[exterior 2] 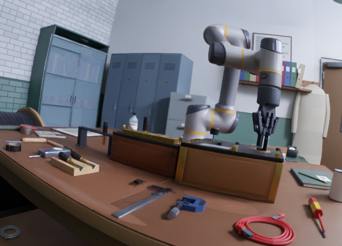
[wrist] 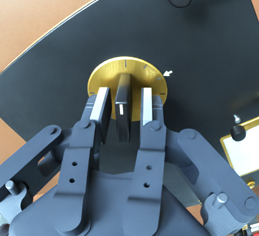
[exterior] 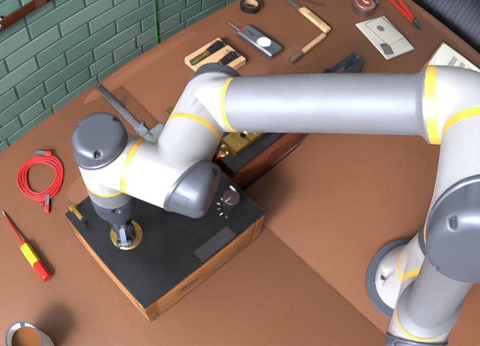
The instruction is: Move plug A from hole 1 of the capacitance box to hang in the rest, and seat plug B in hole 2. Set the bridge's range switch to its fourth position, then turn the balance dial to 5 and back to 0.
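The balance dial's black bar knob (wrist: 123, 107) stands between the fingers of my gripper (wrist: 124, 107) without being held, on its brass disc (wrist: 127, 87) at the near-left corner of the bridge's black top (exterior: 166, 241). My gripper is open and holds nothing. The knob's white mark faces me, and a white arrow (wrist: 168, 73) is printed beside the disc's rim. The range switch (exterior: 231, 198) sits at the far corner of the bridge. The capacitance box (exterior 2: 145, 152) lies behind the bridge, and my arm hides most of it from the side camera.
The bridge's left edge (exterior: 104, 265) drops to the table beside the dial. A brass post (exterior: 77, 214) stands at the corner. A red cable coil (exterior: 40, 177) and a red-yellow screwdriver (exterior: 29, 253) lie to the left, a cup (exterior: 25, 334) in front.
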`<state>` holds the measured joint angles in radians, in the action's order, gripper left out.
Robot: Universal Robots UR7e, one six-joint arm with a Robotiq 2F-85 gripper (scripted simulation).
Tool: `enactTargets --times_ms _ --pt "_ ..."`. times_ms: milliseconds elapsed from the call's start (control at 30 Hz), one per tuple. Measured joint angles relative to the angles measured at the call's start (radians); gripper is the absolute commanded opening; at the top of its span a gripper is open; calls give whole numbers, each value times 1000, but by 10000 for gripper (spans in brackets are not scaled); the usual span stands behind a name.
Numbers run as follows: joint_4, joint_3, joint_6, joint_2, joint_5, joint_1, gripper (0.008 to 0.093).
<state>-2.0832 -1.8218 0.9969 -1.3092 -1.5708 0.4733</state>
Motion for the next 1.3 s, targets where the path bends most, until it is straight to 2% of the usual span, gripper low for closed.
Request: enactTargets --times_ms 367,733,1300 --pt "0 0 0 0 0 0 295" --pt "0 0 0 0 0 0 80" --pt "0 0 -4 0 0 0 80"
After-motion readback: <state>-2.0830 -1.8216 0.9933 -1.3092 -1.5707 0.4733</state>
